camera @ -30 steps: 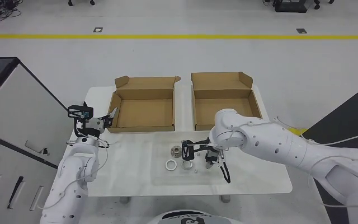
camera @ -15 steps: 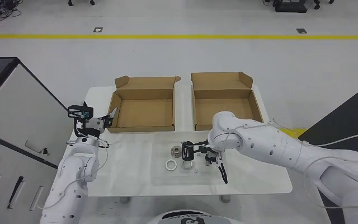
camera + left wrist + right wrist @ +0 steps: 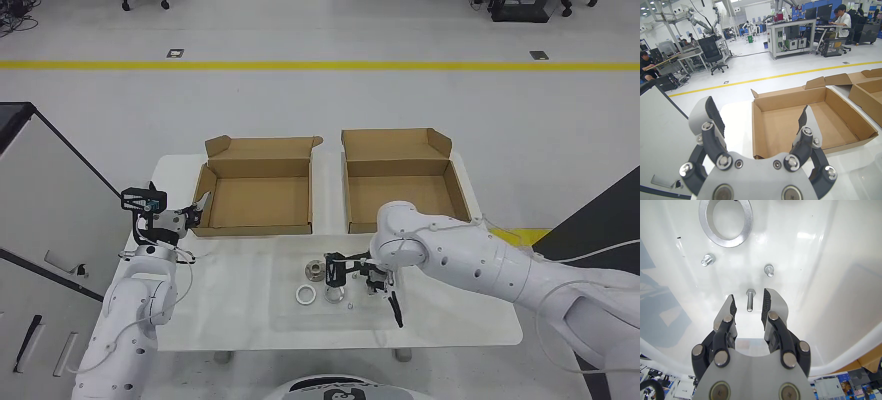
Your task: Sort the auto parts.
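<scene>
A long silver bolt (image 3: pixel 749 301) is standing upright on its head on the floor of a glossy white tray (image 3: pixel 838 291), sitting in the gap between the right gripper (image 3: pixel 749 294)'s two black-padded fingers (image 3: pixel 766 303). These are standing open on either side of the bolt, with a sliver of tray floor showing between it and each pad. Just past the bolt's hexagonal head, further into the tray, two short silver bolts (image 3: pixel 708 260) (image 3: pixel 769 270) are resting apart from one another, and beyond them a thick silver metal ring (image 3: pixel 706 228) is lying flat on the same tray floor. The tray itself is sitting on a white table (image 3: pixel 235 295). Behind the tray, on the side away from the robot, two open brown cardboard boxes are standing side by side, the left box (image 3: pixel 258 205) and the right box (image 3: pixel 400 200), both with their lids folded back. Well apart from the tray, out by the left box's near corner, the left gripper (image 3: pixel 757 103) (image 3: pixel 195 211) is hanging above the table with its fingers spread wide and nothing between them.
</scene>
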